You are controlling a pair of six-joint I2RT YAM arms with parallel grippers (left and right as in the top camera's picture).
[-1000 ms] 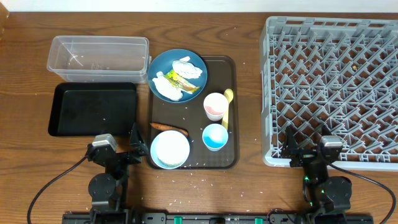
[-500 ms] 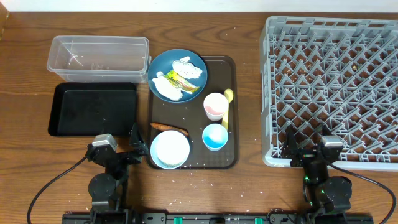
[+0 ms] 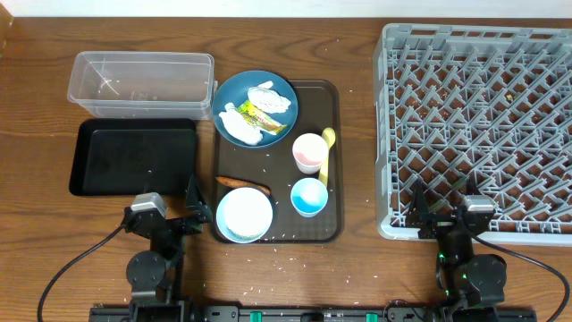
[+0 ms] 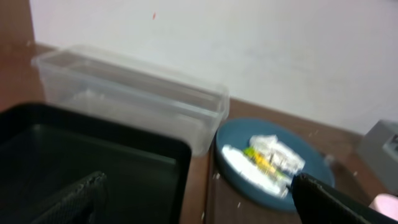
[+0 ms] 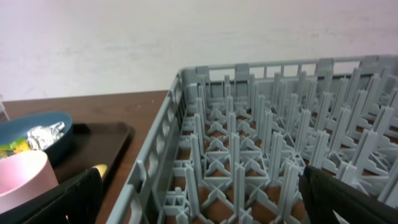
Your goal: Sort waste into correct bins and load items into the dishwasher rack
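The right side of the wooden table (image 3: pixel 357 45) is being taken up by the grey dishwasher rack (image 3: pixel 478 125). In the middle, the dark brown serving tray (image 3: pixel 334 224) is being used as a base for most items. To its left, the black tray (image 3: pixel 134 156) is being seen nearer the arms and the clear tub (image 3: pixel 141 83) farther back, the two lying just beside each other. The dark blue plate (image 3: pixel 234 94) is being carried at the serving tray's far left corner, and the white paper wads (image 3: pixel 239 127) with the yellow-green wrapper (image 3: pixel 261 117) are being borne on it. The white bowl (image 3: pixel 244 215) is being supported at the near left corner, just beside the left gripper (image 4: pixel 196 196), whose fingers (image 4: pixel 78 196) are being held spread, clasping nothing. The right gripper (image 5: pixel 202 199), near the rack's front wall, is likewise being held wide apart and unloaded. The pink cup (image 3: pixel 309 152) is being seen behind the light blue cup (image 3: pixel 309 197), with the yellow spoon (image 3: pixel 325 161) just right of the pink one. The orange carrot (image 3: pixel 243 184) is lying between plate and bowl. Rice grains (image 3: pixel 277 259) are being seen scattered on the table near the bowl.
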